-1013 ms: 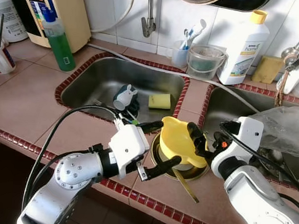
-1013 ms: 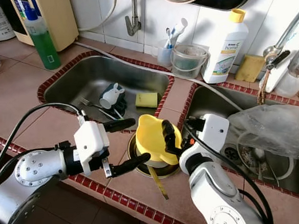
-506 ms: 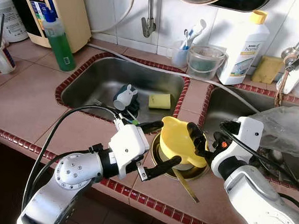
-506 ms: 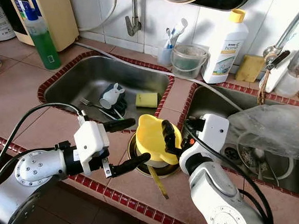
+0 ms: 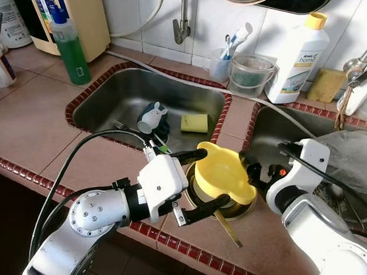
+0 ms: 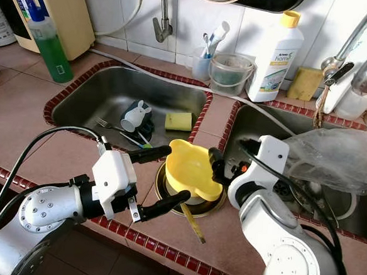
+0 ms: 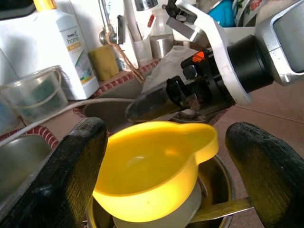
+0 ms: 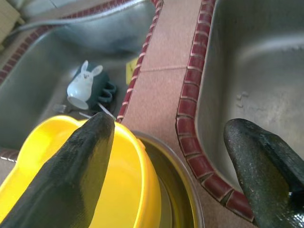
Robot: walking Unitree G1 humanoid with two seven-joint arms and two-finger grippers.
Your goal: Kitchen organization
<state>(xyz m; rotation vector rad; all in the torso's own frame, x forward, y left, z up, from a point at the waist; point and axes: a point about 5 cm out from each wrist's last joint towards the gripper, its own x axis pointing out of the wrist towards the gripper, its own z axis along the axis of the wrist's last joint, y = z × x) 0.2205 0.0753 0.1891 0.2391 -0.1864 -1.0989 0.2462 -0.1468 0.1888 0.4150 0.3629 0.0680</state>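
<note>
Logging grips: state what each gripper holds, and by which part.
Nothing is held. The left gripper is open around the yellow bowl without touching; the right gripper is open at its far rim.

**Tiled kitchen counter with twin steel sinks**

A terracotta-tiled countertop (image 5: pixel 27 123), edged in dark red trim, holds two stainless sink basins: one on the left (image 5: pixel 120 98), another on the right (image 5: pixel 269 134). White wall tiles (image 5: pixel 207 23) rise behind, with a tap (image 5: pixel 181 24) mounted above the left basin. Light is bright and even.
</note>
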